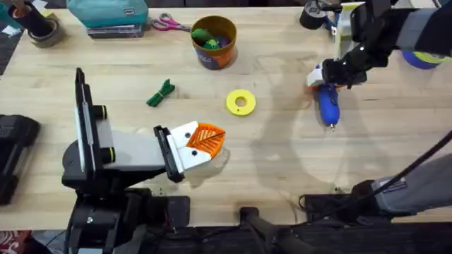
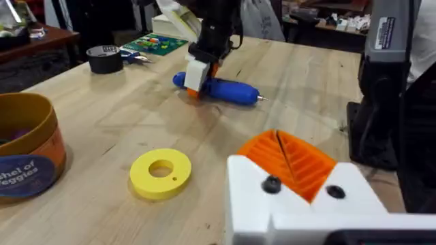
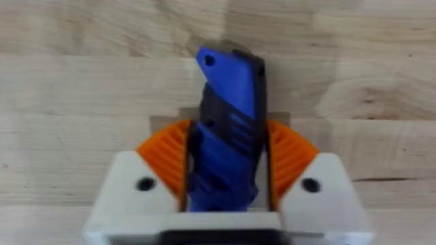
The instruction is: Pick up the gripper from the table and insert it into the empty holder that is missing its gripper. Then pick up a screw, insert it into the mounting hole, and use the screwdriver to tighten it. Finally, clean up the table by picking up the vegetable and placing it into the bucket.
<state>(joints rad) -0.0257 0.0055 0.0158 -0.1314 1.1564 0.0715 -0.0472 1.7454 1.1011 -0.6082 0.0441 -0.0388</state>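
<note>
The blue screwdriver (image 1: 329,103) lies on the table at the right, metal tip toward the front edge. My right gripper (image 1: 325,81) is shut on its rear end; in the right wrist view its orange fingers (image 3: 163,153) press both sides of the screwdriver (image 3: 228,88). My left gripper (image 1: 207,139) rests low near the table's middle, its two orange fingers (image 2: 300,163) shut together with nothing between them. The green vegetable (image 1: 161,93) lies on the wood behind the left gripper. The bucket (image 1: 214,49) stands at the back centre. The loose gripper, the empty holder and the screw are out of view.
A yellow ring-shaped disc (image 1: 241,101) lies between the two grippers. Round toy pieces sit inside the bucket. Scissors (image 1: 167,23), a teal case (image 1: 106,13) and a tape roll (image 1: 44,29) line the back edge. A dark box (image 1: 14,152) sits at the left edge.
</note>
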